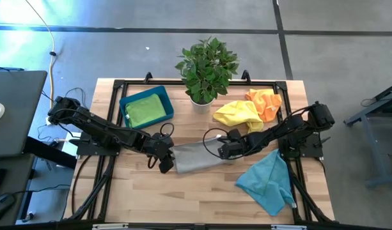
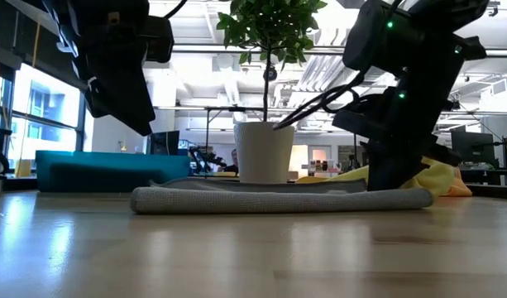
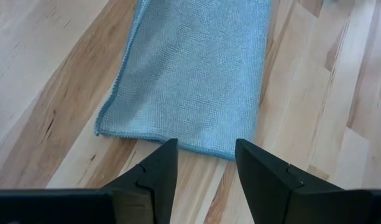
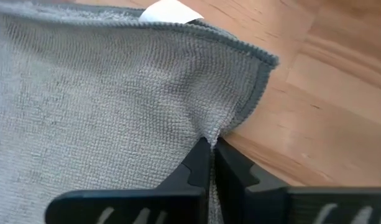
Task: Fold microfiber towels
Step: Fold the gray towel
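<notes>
Fingers of the right end effector [image 4: 210, 146] are pressing together on the edge of the grey towel [image 4: 109, 93], pinching a small pucker of cloth near one corner; in the right wrist view the two dark tips are meeting with only fabric between them. From above, this right end effector [image 1: 225, 148] is sitting at the grey towel's [image 1: 194, 157] right end, in the middle of the wooden tabletop [image 1: 202, 198].

At the towel's opposite end, the left end effector [image 1: 165, 160] is hovering with its fingers [image 3: 156, 171] standing moderately apart and gripping nothing. The left wrist view is showing the towel's [image 3: 190, 68] hemmed short edge lying flat on the wood just ahead of those tips, apart from them.

The low view is showing what the overhead one cannot: the grey towel [image 2: 278, 199] is lying as a low, flat, layered strip, with the white pot [image 2: 264, 152] of the plant rising behind it and both arms coming down at its ends.

Only the high view is giving the wider layout. A blue tray [image 1: 146, 110] holding a lime green towel [image 1: 146, 110] is resting at the back left, the potted plant [image 1: 206, 67] is standing at the back centre, a yellow towel [image 1: 237, 114] and an orange towel [image 1: 265, 102] are lying crumpled and touching at the back right, and a teal-blue towel [image 1: 267, 181] is spreading loosely at the front right.
</notes>
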Motion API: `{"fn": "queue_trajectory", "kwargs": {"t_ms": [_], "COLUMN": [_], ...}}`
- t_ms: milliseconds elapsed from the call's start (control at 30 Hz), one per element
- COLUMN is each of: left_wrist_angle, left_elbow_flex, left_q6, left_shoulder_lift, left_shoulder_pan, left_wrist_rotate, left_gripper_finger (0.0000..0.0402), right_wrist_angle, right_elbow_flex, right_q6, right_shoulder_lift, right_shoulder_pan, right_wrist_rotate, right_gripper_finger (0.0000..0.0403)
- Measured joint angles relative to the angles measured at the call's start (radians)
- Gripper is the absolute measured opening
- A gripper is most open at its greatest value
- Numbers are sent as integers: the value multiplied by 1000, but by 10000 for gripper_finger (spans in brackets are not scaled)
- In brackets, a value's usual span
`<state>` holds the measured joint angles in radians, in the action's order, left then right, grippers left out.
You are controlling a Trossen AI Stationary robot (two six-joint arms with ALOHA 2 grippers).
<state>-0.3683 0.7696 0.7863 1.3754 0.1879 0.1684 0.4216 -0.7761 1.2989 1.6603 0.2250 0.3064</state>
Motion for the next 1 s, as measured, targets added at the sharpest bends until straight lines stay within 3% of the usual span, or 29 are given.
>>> {"fn": "queue_trajectory", "kwargs": {"t_ms": [267,667,1000], "left_wrist_angle": [2,9,142], "left_elbow_flex": [0,0,0], "left_q6": [38,159,259], "left_shoulder_lift": [0,0,-6], "left_shoulder_pan": [0,0,0], "left_wrist_rotate": [0,-3,-11], "left_gripper_finger": [149,149,149], "right_wrist_angle": [154,704,682], "right_elbow_flex": [6,-187,-329], "right_q6": [-58,-239,-107], "right_shoulder_lift": [-74,-94,-96], "right_shoulder_pan": [-14,-22,-13], "right_wrist_rotate": [-52,-81,-170], "right_gripper_finger": [1,0,0]}}
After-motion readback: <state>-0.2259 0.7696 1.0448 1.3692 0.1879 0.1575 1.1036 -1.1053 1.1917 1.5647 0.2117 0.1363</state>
